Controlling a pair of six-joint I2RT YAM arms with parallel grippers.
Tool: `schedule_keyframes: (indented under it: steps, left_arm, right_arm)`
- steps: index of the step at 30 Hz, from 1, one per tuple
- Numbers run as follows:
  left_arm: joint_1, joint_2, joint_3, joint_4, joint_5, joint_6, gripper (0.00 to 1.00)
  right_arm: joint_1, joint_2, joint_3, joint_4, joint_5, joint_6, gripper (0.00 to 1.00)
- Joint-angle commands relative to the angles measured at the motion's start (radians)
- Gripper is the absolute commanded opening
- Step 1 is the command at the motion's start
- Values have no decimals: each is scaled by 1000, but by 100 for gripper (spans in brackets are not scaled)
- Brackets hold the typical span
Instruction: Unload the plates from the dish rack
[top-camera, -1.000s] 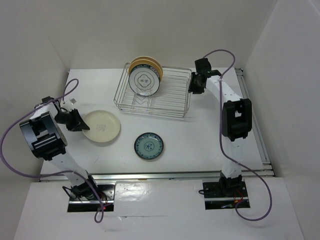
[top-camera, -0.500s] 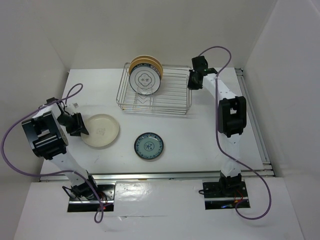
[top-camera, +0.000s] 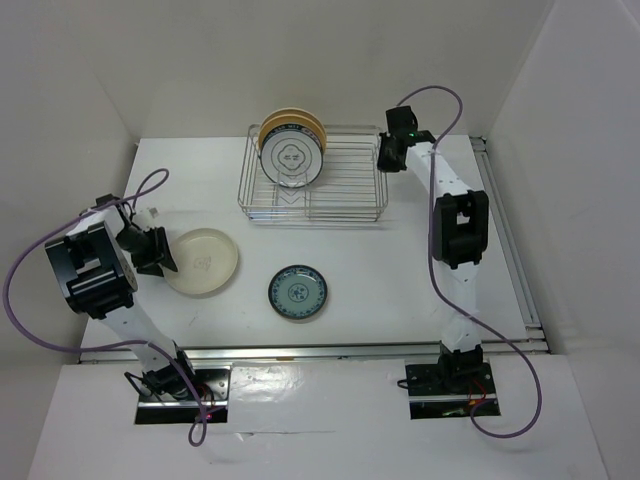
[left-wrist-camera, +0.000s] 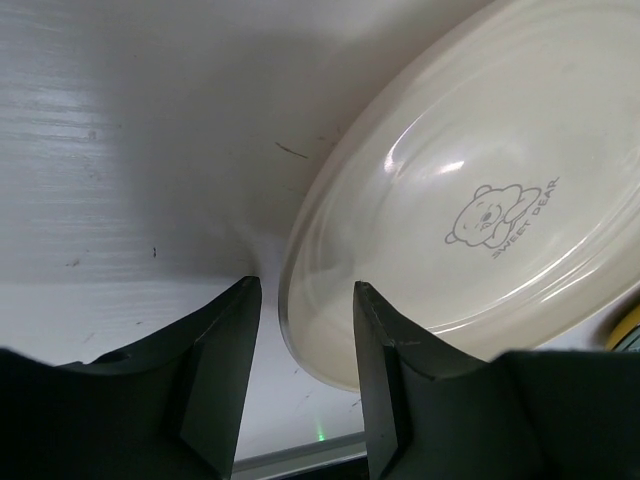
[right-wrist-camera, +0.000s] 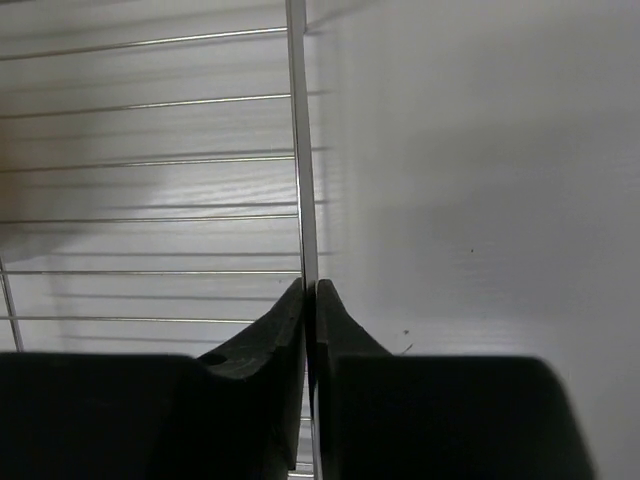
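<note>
Wire at the right side of the dish rack (top-camera: 345, 190) is being pinched by the right hand (right-wrist-camera: 308, 300), whose jaws are closed tight on it. The rack is standing at the far middle of the white surface (top-camera: 400, 280). A white, dark-rimmed plate (top-camera: 291, 158) is being carried upright in it. Tan plates (top-camera: 290, 121) are being held close behind that one, toward the rack's far left corner.

Two more plates are lying flat on the surface, well apart from the rack. A cream plate (top-camera: 205, 262), printed with a small bear, is lying at the left. A blue-patterned plate (top-camera: 297, 293) is lying near the middle, just clear of the cream one.

The left hand (left-wrist-camera: 305, 310) is being held low at the left edge of the cream plate. Its jaws are parted about halfway, with the plate's rim lying between them. A gap is showing between the rim and one jaw, and nothing is being gripped.
</note>
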Motion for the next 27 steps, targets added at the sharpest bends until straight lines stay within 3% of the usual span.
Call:
schedule_keyframes:
  steps: [1,2,3,7,10,11,12,14,17,23,27]
  left_arm:
    - [-13,-27,38,-29,-19,23,55]
    - [-13,-27,38,-29,-19,23,55]
    - [-13,-27,38,-29,-28,23,55]
    - [-13,-36,38,-29,-40,23,56]
    - [-13,-36,47,-29,-40,23,77]
    - [-13,-36,56,-29,-53,23,79]
    - [-13,-36,56,-29,-65,14,86]
    - [-13,-36,68,-29,-65,13,89]
    - [-13,-36,88,-29,-65,4,89]
    - [-42,-77,107,-29,-94,4,89]
    - [-52,-77,107,-29,-94,4,89]
  right_arm:
    - [-49,18,112,41,30,-24,16]
    - [-49,18,112,41,17,-35,49]
    - [-49,2,112,30,8,-35,62]
    - [-38,-105,55,104,8,-97,85]
    - [23,-209,-37,246,-25,-154,93]
    - [38,-228,-98,291,-58,-200,96]
    - [54,-240,-123,333,-98,-222,96]
    - [80,-217,-135,389,-248,-256,98]
    - [104,-89,41,322,-388,-247,98]
    - [124,4,65,423,-527,-246,91]
    - [124,38,63,510,-561,-227,67]
